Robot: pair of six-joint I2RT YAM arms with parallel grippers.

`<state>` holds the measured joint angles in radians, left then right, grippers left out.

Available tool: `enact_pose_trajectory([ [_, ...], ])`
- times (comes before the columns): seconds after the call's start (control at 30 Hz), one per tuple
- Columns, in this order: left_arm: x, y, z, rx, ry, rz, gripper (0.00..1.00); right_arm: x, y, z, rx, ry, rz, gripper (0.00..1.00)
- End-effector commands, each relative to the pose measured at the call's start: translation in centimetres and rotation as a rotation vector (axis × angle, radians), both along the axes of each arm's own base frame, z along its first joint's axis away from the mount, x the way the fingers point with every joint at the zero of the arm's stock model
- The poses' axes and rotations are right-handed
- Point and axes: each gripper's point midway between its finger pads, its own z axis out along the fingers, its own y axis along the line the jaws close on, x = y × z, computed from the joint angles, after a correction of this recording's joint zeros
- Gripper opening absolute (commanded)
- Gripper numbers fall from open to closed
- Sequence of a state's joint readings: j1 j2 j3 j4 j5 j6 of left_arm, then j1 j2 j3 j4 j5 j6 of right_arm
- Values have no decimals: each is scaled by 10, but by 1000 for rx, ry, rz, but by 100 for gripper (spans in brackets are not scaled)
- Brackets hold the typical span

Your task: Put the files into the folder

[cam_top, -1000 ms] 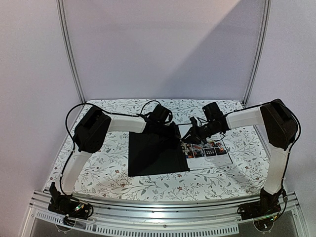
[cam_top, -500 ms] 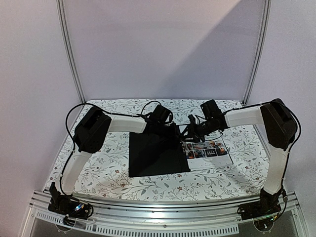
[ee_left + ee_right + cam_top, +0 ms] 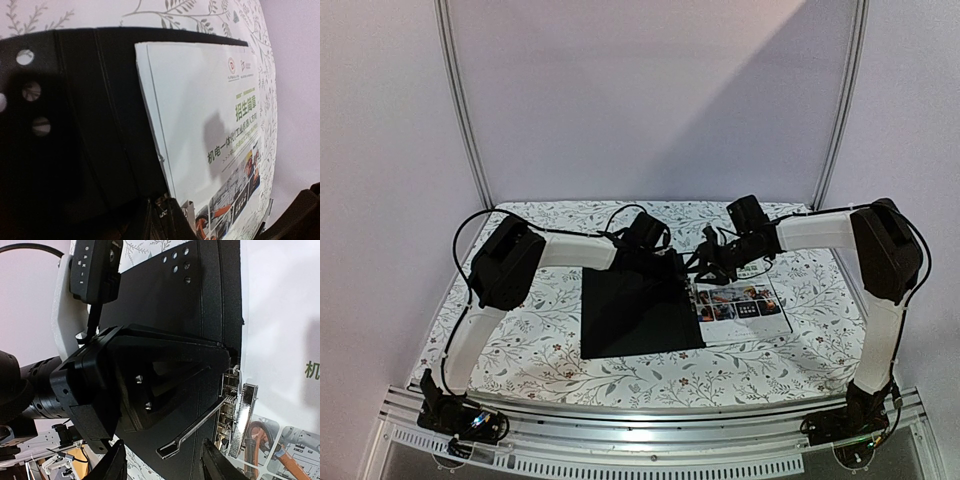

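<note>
Right gripper (image 3: 165, 460) jaws apart above matte black folder (image 3: 170, 300); left gripper (image 3: 224, 351) state unclear; glossy rectangular files (image 3: 280, 315); floral tablecloth (image 3: 520, 350).

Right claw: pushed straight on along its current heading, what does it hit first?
Probably the thin metal clip lever on the open black folder, then the left claw; depth unclear.

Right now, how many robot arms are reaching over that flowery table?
2. The left arm comes in from the left to the open black folder. The right arm comes in from the right, above the printed sheets. Nothing suggests a hidden third.
</note>
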<state>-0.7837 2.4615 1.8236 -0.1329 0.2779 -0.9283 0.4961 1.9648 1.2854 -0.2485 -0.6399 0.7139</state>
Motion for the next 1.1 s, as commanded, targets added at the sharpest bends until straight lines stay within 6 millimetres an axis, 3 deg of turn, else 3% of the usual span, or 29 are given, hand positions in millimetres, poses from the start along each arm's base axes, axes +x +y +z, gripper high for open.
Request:
enact_pose_trajectory([
  [0.0,-21,1,-26,56,61,-35,13,1,-8,5,-2,-9,-18,47],
  [0.23,-22,2,-26,59,64,-36,13,0,-3,3,35,16,-11,29],
  [1.07,-24,2,-28,58,67,-39,12,-11,-4,-18,35,68,-3,15],
])
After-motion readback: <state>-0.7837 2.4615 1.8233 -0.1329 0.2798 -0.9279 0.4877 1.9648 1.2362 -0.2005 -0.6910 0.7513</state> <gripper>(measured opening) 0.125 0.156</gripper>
